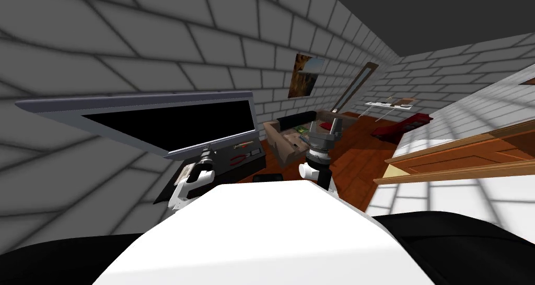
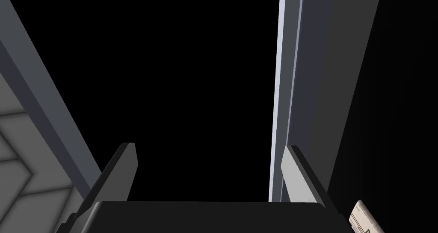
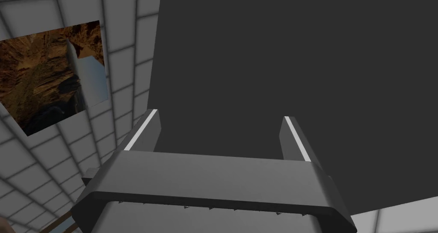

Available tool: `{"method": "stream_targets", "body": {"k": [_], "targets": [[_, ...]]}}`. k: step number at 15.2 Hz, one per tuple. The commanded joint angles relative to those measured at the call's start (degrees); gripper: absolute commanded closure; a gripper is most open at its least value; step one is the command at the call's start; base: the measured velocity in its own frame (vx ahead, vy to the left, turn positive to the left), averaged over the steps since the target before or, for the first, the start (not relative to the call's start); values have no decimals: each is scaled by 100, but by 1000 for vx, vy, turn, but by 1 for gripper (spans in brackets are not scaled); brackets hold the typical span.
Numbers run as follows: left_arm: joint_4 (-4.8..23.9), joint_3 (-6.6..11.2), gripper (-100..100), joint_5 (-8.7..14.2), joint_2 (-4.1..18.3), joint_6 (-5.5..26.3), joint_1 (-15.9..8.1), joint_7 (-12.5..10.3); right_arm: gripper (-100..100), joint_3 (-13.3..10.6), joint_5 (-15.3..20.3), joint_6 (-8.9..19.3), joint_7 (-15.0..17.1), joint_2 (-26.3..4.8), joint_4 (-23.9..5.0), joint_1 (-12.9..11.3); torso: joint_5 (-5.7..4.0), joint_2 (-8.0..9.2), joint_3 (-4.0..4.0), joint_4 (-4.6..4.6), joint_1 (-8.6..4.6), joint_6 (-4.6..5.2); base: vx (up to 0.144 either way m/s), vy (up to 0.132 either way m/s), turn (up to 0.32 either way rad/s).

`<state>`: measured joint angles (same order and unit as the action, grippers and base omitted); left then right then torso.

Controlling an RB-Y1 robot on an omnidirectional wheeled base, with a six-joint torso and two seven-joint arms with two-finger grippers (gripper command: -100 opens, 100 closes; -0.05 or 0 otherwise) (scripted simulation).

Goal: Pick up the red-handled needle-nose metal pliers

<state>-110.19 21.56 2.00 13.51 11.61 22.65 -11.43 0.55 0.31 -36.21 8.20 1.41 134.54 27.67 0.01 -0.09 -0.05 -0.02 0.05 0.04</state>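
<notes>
Head view: the television (image 1: 172, 125) is largest. Below its lower edge, on the dark stand (image 1: 256, 164), lie the red-handled pliers (image 1: 239, 159). The left gripper (image 1: 205, 152), fingers spread, faces the television's screen and should tilt down toward them. The right gripper (image 1: 335, 121) is spread, in front of the sofa.

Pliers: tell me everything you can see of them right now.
The pliers show small in the head view: red handles, lying flat on the dark tabletop below the screen and its lower edge, near another small tool. Their nose is too small to make out. The left gripper, open, hangs beside them, not touching.
</notes>
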Motion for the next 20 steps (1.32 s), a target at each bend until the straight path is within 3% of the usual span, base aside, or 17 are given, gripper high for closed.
{"method": "stream_targets", "body": {"k": [1, 2, 3, 5, 6, 8, 9, 11, 12, 14, 15, 17, 18, 20], "targets": [[235, 139, -100, 46, 33, 286, -96, -61, 0, 0, 0, 0, 0, 0, 0, 0, 0, 0, 0, 0, 0, 0, 15, 18, -263], [235, 139, -100, 46, 33, 306, -96, -61, 0, 0, 0, 0, 0, 0, 0, 0, 1, 0, 0, 0, 2, -1, 8, 16, -94], [475, 302, -100, 95, 34, 456, -171, -118, 0, 1, 0, 0, 0, 0, 0, 1, 1, 0, 0, 0, 2, -4, 10, 7, -265], [475, 302, -100, 95, 34, 594, -171, -118, 0, 0, 0, 0, 0, 0, 0, 0, 0, 0, 0, 0, -1, -2, 9, 13, -168], [703, 466, -100, 145, 30, 786, -246, -175, 0, 1, 0, 0, 0, 0, 0, 1, 0, 0, 0, 0, -1, -4, 9, 8, -270], [716, 466, -100, 145, 30, 883, -246, -175, 0, 0, 0, 0, 0, 0, 0, 0, 0, 0, 0, 0, -1, -1, 8, 13, -175], [958, 631, -100, 194, 21, 1084, -321, -232, 0, 1, 0, 0, 0, 0, 0, 1, 0, 1, 0, 0, -1, -5, 9, 8, -253], [958, 631, -100, 194, 21, 1174, -321, -232, 0, 0, 0, 0, 0, 0, 0, 0, 0, 0, 0, 0, -1, -1, 10, 15, -183], [1186, 796, -100, 244, 8, 1376, -396, -289, 0, 1, 0, 0, 0, 0, 0, 1, 0, 0, 0, 0, -1, -4, 11, 11, -242], [1200, 796, -100, 244, 8, 1464, -396, -289, 0, 0, 0, 0, 0, 0, 0, 0, 0, -1, -1, 0, 0, -1, 8, 15, -193], [1441, 960, -100, 294, -10, 1636, -471, -346, 0, 1, 0, 0, 0, 0, 0, 1, 0, 0, 0, 0, -1, -4, 8, 13, -220], [1441, 960, -100, 294, -10, 1753, -471, -346, 0, 1, 0, 0, 0, 0, 0, 1, 0, 0, 0, 0, -1, -1, 8, 16, -176], [1680, 1123, -100, 343, -31, 1957, -544, -402, 0, 1, 0, 0, 0, 0, 0, 1, 0, 0, 0, 0, -1, -4, 8, 11, -279], [1680, 1123, -100, 343, -31, 2039, -544, -402, 0, 0, 0, 0, 0, 0, 0, 0, 0, 0, 0, 0, -1, -1, 7, 17, -189]]}}
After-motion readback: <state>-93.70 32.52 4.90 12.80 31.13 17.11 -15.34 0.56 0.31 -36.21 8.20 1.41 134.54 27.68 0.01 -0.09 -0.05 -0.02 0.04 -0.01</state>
